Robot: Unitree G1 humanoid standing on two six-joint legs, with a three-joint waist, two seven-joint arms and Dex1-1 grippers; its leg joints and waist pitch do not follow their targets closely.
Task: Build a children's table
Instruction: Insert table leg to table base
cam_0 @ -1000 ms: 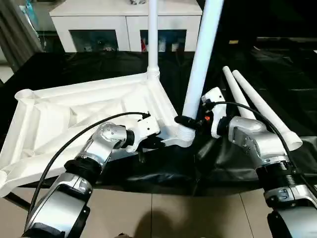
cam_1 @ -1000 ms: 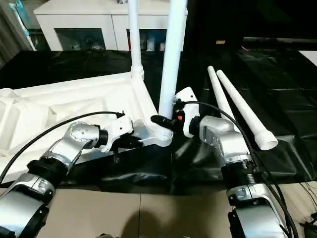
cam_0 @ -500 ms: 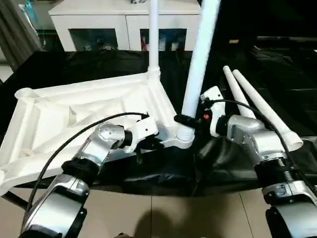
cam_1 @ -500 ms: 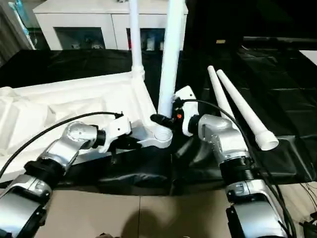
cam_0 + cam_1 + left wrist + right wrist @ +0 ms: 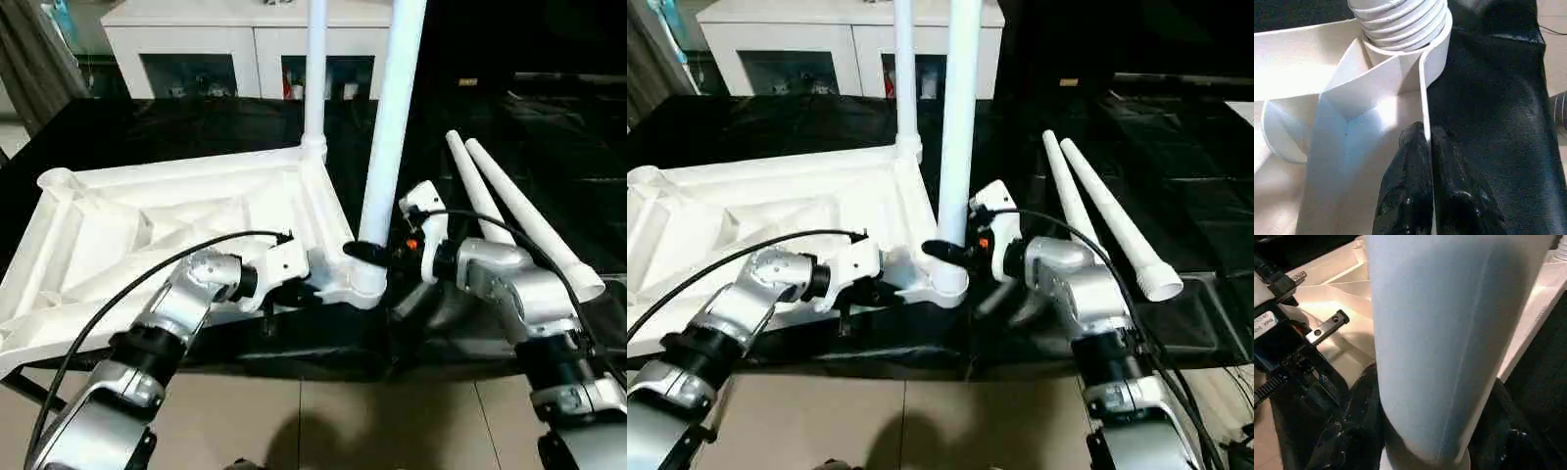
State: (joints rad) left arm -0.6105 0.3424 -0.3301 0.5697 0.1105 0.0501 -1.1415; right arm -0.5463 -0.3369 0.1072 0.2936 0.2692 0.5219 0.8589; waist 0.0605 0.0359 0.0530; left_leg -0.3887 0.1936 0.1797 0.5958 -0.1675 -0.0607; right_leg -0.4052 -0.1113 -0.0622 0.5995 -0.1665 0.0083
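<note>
The white table top (image 5: 147, 215) lies upside down on a black cloth, its X-ribs facing up. One white leg (image 5: 314, 69) stands upright in the far right corner socket. A second leg (image 5: 390, 127) stands in the near right corner socket (image 5: 364, 284). My right gripper (image 5: 364, 252) is shut on this leg just above the socket, with a black finger (image 5: 1359, 421) on each side of the tube (image 5: 1449, 333). My left gripper (image 5: 299, 286) is shut on the top's thin near rim (image 5: 1422, 98) close to that socket. Two loose legs (image 5: 519, 215) lie side by side to the right.
A white cabinet (image 5: 196, 29) with glass doors stands behind the work. The black cloth (image 5: 549, 117) covers the surface out to the right. Tiled floor (image 5: 343, 421) shows below the near edge, between my forearms.
The view has shifted a little. The held leg stands slightly more upright than before, and my right wrist has turned with it. The left gripper keeps its pinch on the rim.
</note>
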